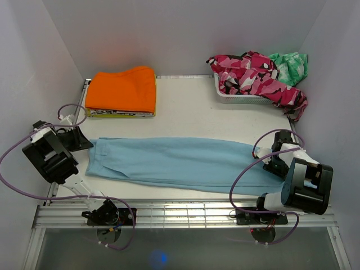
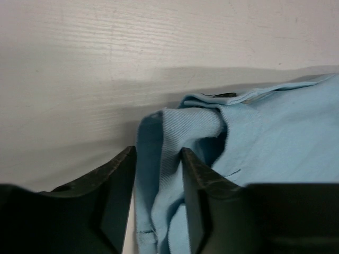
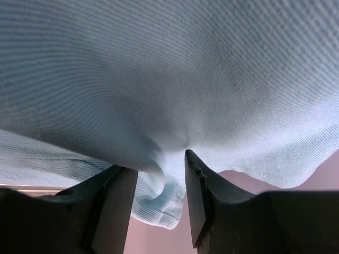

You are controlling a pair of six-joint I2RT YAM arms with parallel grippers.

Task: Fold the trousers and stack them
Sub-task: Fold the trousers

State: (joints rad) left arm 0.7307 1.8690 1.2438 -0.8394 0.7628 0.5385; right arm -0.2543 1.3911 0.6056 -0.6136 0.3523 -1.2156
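Light blue trousers (image 1: 180, 160) lie stretched across the table, waist at the left, leg ends at the right. My left gripper (image 1: 83, 143) is at the waist end. In the left wrist view its jaws (image 2: 158, 159) stand part open with a bunched fold of waistband (image 2: 175, 132) loose between them. My right gripper (image 1: 274, 164) is at the leg end. In the right wrist view (image 3: 159, 166) a fold of the trouser hem (image 3: 159, 196) lies loose between its fingers, and the cloth puckers at the right fingertip (image 3: 189, 159).
A folded orange garment (image 1: 122, 90) lies on another folded piece at the back left. A white basket (image 1: 242, 97) at the back right holds a pink camouflage garment (image 1: 253, 73) and a green one (image 1: 289, 64). White walls close in three sides.
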